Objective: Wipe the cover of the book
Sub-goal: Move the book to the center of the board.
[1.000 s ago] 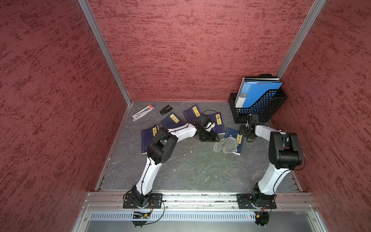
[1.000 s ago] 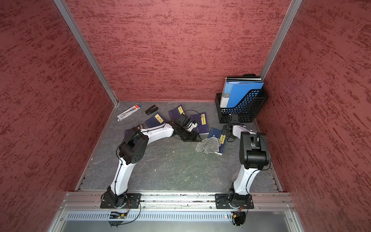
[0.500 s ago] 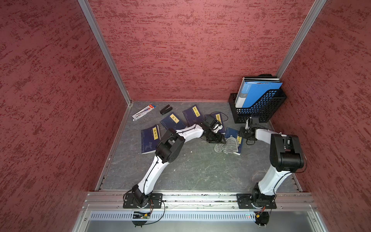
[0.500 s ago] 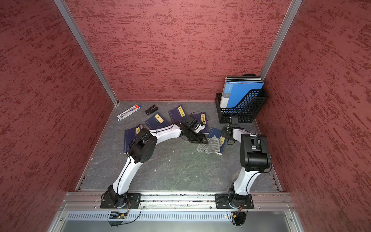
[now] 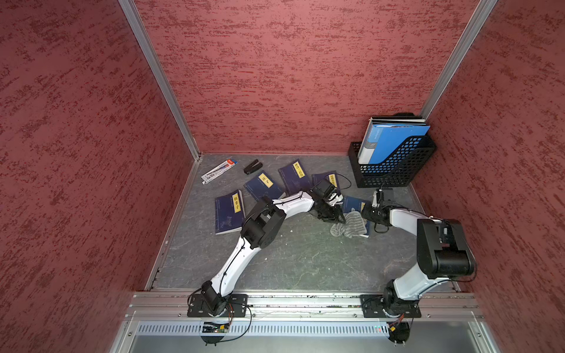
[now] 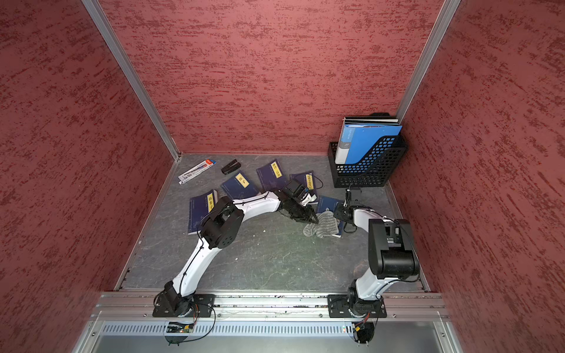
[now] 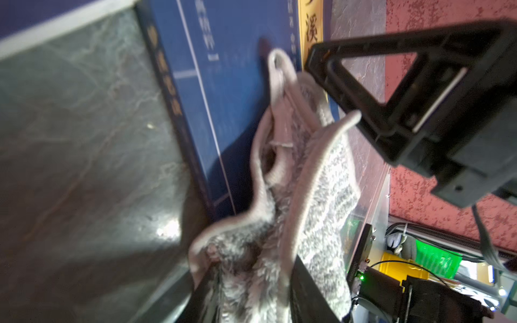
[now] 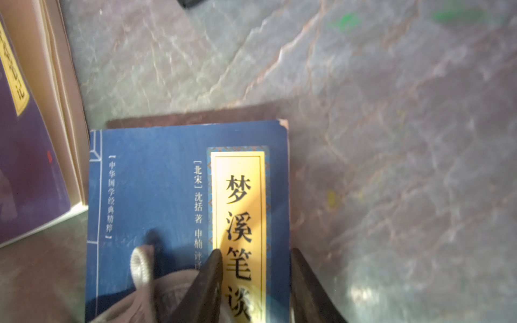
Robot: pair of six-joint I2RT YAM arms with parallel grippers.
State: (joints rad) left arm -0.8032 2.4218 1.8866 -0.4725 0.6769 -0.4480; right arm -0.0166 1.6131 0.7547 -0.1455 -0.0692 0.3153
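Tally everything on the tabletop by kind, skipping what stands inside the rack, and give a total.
Dark blue books: 5
Grey cloth: 1
Black mesh rack: 1
Pen packet: 1
Small black object: 1
Total: 9

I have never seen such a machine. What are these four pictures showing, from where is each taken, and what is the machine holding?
Two white robot arms stand on a rail, each ending in a two-finger gripper. Two pictures look down from above; the other two come from cameras on the wrists. On the gray table lie blue books, a long white packet and a black basket of folders. The left gripper holds a gray cloth in its jaws, lying on one book. The right gripper sits over that book's edge, jaws apart.
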